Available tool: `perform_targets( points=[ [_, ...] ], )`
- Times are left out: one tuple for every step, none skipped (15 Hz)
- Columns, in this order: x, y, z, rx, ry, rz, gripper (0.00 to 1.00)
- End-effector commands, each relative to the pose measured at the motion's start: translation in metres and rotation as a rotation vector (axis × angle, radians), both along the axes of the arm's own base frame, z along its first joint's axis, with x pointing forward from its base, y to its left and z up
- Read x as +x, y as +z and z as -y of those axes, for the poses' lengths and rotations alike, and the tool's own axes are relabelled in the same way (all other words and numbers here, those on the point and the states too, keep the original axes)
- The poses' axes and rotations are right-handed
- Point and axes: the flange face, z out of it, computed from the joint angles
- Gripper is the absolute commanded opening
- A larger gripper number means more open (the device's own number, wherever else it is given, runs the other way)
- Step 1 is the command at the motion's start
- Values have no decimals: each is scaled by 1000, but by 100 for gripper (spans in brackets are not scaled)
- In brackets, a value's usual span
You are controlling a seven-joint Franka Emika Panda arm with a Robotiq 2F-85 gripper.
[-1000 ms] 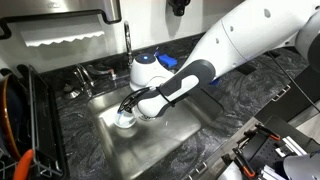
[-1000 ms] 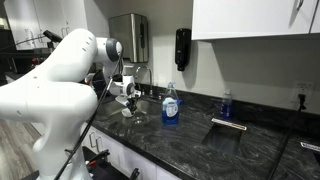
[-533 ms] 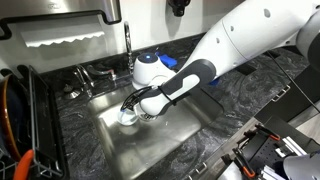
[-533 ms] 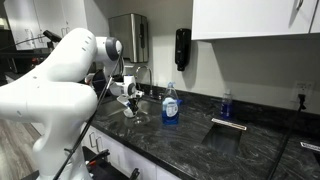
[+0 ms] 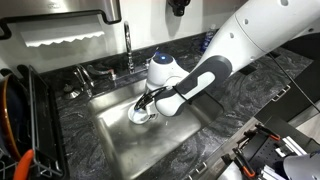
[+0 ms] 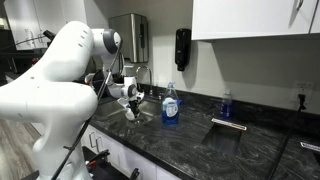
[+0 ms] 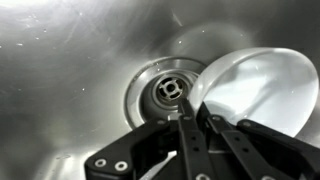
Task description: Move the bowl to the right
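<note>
The arm [image 5: 240,45] bent low into the sink [image 5: 150,150]; its hand [image 7: 190,113] pinched the rim of one bowl [image 7: 255,92] beside one drain [image 7: 167,92].

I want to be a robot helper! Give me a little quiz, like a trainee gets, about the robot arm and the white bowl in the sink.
1. True or false: the small round white glossy bowl lies on the dark stone countertop.
2. Pick one. What is the gripper shut on? A: the bowl's rim. B: the tap. C: the blue soap bottle.
3. Fill the gap: in the wrist view, the round metal drain strainer shows to the ___ of the bowl.

Key: 1 false, it is inside the stainless steel sink. 2 A. 3 left.
</note>
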Motion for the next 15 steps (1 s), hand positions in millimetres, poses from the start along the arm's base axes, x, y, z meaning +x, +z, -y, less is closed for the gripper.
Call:
perform_targets(
  points=[
    [-22,5,36,-18,-44,0,2],
    [-23,2,43,-27,-48,1,2],
    [-25,0,48,-31,-51,-2,2],
    [-25,-2,52,-37,-54,-7,2],
    [-25,-4,54,-39,-57,-7,2],
    [-24,-5,54,-42,-55,-7,2],
    [-24,-5,55,-44,-54,-6,2],
    [-22,-6,54,-45,-53,-3,2],
    [-21,-6,53,-45,-51,0,2],
    [-20,-7,52,-44,-50,1,2],
    [-19,-9,51,-44,-50,0,2],
    [-19,-10,51,-43,-51,-1,2],
    [-18,-10,51,-44,-51,-1,2],
    [-18,-11,50,-43,-51,0,2],
    [-18,-11,51,-44,-53,2,2]
  ],
)
